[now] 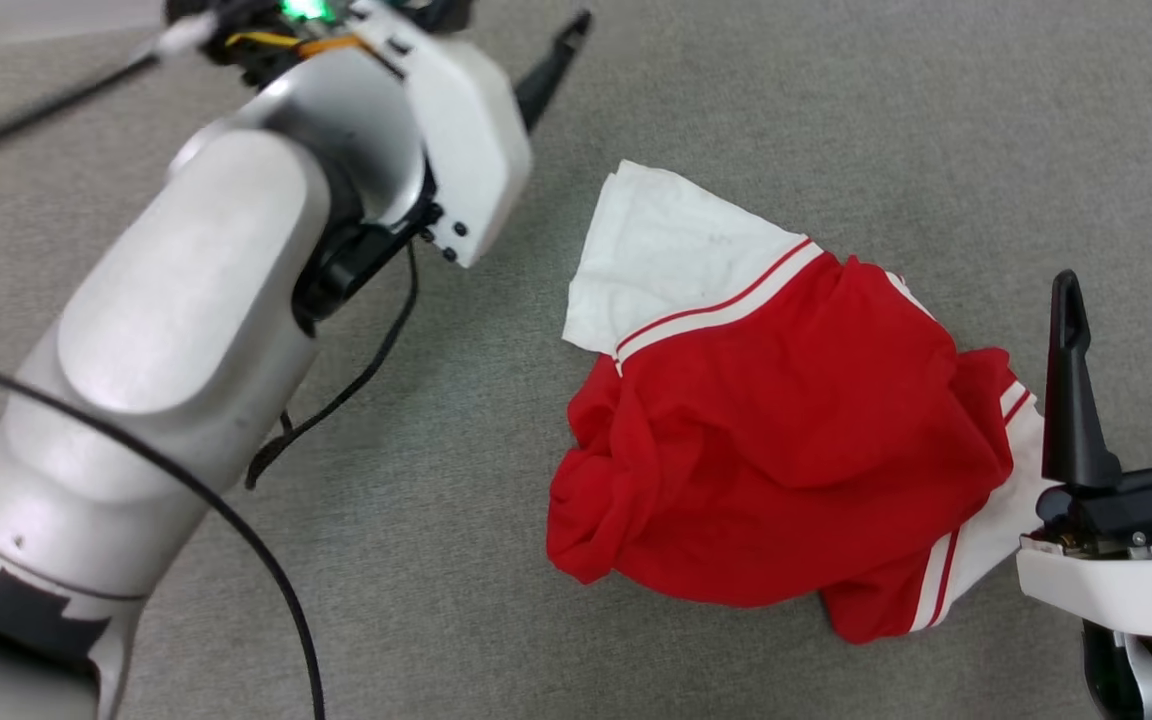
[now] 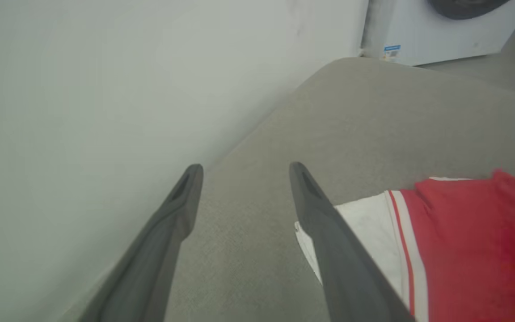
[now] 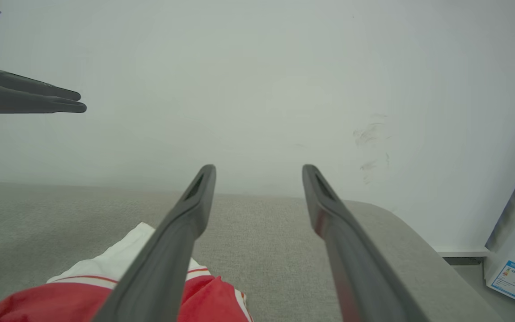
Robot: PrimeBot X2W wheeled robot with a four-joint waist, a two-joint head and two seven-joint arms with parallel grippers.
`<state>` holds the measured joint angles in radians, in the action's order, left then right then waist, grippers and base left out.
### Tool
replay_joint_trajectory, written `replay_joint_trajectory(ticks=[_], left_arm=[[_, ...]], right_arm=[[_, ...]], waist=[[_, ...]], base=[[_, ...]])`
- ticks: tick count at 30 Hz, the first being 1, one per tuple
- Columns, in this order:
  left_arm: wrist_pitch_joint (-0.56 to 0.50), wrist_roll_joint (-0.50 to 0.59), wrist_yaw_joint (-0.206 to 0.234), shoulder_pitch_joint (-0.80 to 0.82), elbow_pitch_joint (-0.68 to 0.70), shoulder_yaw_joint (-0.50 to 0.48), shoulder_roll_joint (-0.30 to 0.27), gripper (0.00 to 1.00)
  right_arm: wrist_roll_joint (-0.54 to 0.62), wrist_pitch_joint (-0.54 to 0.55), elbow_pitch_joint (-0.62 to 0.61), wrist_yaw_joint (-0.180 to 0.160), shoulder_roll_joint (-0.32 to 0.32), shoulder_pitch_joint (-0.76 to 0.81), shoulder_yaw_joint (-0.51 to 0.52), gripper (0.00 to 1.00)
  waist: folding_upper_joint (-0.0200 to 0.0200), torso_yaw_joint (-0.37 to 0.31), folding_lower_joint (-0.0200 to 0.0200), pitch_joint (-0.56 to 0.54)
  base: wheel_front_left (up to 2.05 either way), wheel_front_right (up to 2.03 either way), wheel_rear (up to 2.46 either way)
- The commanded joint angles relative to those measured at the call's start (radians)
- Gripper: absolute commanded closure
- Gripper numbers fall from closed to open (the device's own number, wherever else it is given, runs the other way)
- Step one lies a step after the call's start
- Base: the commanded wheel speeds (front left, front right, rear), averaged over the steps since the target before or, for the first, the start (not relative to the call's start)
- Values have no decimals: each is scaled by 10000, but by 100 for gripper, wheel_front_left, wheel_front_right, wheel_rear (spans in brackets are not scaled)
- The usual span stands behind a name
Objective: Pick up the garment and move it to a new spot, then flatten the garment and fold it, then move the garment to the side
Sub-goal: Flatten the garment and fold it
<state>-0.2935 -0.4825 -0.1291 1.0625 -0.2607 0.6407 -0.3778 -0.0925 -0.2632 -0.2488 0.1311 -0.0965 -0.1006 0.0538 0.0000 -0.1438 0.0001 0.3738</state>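
- Head view: the garment [image 1: 776, 420] lies crumpled on the grey upholstered surface [image 1: 796, 110], with one white sleeve spread flat at its far end and the red body bunched.
- The right gripper [image 1: 1124, 275] stands just beside the garment's right edge, fingers apart and empty.
- Left wrist view: the left gripper [image 2: 245, 169] hangs above the surface, fingers apart, gripping nothing; the garment lies beside it.
- A pale wall [image 3: 257, 89] backs the surface, and a white appliance [image 2: 441, 36] stands beyond its corner.

Grey fabric surface [image 1: 786, 120], pale wall [image 3: 257, 67] behind it, white appliance [image 2: 418, 40] with blue label [image 3: 514, 278]
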Motion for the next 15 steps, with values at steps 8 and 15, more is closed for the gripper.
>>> replay_joint_trajectory(ticks=[8,15], left_arm=[[-3823,-3179,2,2474,-33,3216,-749,0],[-5835,-4803,1,3547,-226,5377,-1066,0]], right_arm=[[169,-21,-218,-6,213,-595,-292,0],[253,-22,-238,-6,340,-971,-595,0]], waist=[[0,-555,-1,884],[0,-988,-1,1587]], base=[[0,0,0],[0,0,0]])
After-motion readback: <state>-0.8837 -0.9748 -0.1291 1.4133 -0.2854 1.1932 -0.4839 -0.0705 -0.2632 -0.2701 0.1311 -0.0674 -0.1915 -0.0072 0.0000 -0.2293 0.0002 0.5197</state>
